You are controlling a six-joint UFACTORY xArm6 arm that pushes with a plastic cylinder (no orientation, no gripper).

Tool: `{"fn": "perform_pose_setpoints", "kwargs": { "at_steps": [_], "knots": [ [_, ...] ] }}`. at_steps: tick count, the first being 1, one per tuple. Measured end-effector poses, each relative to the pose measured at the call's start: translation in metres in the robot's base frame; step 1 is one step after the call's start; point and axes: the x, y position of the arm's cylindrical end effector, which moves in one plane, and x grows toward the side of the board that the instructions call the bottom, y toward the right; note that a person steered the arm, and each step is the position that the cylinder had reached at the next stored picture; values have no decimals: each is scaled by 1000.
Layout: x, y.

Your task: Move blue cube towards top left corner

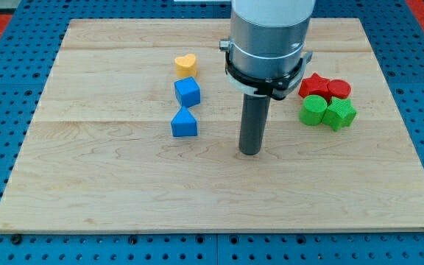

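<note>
While the wooden bench (109, 184) fills most of the camera view, my tip (250, 152) rests on it near the middle, a little toward the bottom edge. No hand shows here, only the straight dark rod, so nothing can be told of parting or clamping.

Toward the left edge from my tip, well apart from it, the blue cube (187, 91) sits in a short column of three blocks. Just beside it toward the top edge lies the yellow heart (186, 65); toward the bottom edge, near but not touching, stands the blue triangular block (184, 123). The top left corner lies far off from the cube.

Near the right edge four blocks huddle touching one another: the red star (313, 85), the red cylinder (338, 90), the green cylinder (314, 110) and the green star-shaped block (340, 114).
</note>
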Motion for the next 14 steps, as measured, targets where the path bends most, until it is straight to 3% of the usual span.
{"fn": "perform_pose_setpoints", "kwargs": {
  "at_steps": [2,3,5,6,8,9,10,11,12,13,14],
  "knots": [
    [-26,-73],
    [-67,-98],
    [-91,-60],
    [-111,-72],
    [-182,-178],
    [-218,-195],
    [-214,-141],
    [-229,-128],
    [-249,-133],
    [-249,-193],
    [-242,-189]
  ]
}}
